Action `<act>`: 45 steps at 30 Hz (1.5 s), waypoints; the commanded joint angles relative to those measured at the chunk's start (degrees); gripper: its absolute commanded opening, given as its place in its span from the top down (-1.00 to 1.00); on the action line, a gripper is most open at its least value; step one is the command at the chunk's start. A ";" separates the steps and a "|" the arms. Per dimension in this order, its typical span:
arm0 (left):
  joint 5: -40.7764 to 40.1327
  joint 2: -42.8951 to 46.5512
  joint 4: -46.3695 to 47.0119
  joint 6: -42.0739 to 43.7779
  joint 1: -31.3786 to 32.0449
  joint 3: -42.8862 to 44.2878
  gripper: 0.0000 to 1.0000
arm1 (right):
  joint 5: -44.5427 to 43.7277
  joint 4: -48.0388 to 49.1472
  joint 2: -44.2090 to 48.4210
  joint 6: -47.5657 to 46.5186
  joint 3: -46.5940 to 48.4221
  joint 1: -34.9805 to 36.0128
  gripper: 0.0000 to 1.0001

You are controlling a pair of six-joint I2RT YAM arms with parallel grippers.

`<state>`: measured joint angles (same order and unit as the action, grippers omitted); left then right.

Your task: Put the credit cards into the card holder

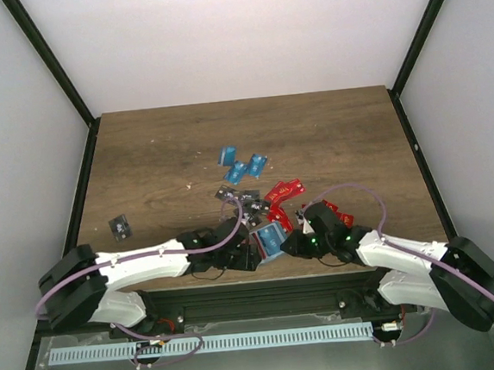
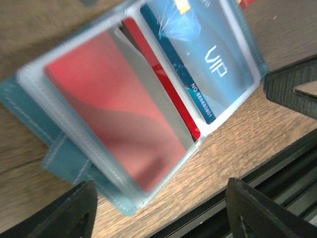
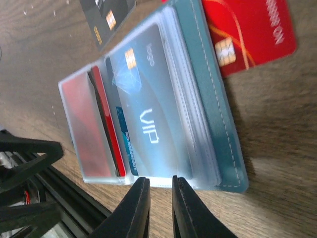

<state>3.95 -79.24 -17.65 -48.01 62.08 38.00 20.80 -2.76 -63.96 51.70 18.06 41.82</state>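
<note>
The teal card holder (image 1: pixel 270 239) lies open near the table's front edge, between my two grippers. Its clear sleeves show a red card (image 2: pixel 119 114) and a blue VIP card (image 2: pixel 208 59); both also show in the right wrist view, red (image 3: pixel 86 124) and blue (image 3: pixel 148 119). The teal cover (image 3: pixel 213 99) lies underneath. My left gripper (image 2: pixel 163 218) is wide open just in front of the holder's corner, one finger on each side. My right gripper (image 3: pixel 161 198) has a narrow gap between its jaws, tips at the sleeve's edge, nothing between them.
Loose cards lie behind the holder: blue ones (image 1: pixel 243 164), black ones (image 1: pixel 235 195), red ones (image 1: pixel 284 190), and one black card (image 1: pixel 119 226) far left. A red card (image 3: pixel 252 34) and a black card (image 3: pixel 106 17) lie right beside the holder. The table's front edge is close.
</note>
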 commanded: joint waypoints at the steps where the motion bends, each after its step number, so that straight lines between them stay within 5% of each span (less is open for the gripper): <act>1: -7.85 6.48 -7.64 2.92 -0.37 1.75 -0.53 | -5.95 -5.49 2.71 -1.09 4.64 0.44 0.68; 5: -13.03 8.39 -10.58 5.62 -2.56 0.00 -0.50 | -2.70 -4.19 3.43 -3.50 6.77 0.45 0.65; 14: -11.34 5.15 -6.67 7.76 -3.13 -2.19 -0.13 | 5.26 2.67 -5.86 -9.30 10.15 0.48 0.66; 17: -10.53 4.61 -5.55 7.76 -3.20 -2.96 0.01 | 5.15 2.94 -8.95 -10.39 11.61 0.48 0.66; 32: -9.06 -2.82 -0.38 11.70 -3.07 -2.66 0.08 | 3.00 4.00 -17.14 -12.48 10.85 0.46 0.69; 45: -10.88 -6.51 7.34 14.47 -3.11 -4.85 0.56 | 3.49 5.29 -23.40 -13.10 9.02 0.45 0.72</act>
<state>-6.31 -83.22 -13.93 -35.31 59.02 34.98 25.69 4.45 -84.42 39.77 28.18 41.87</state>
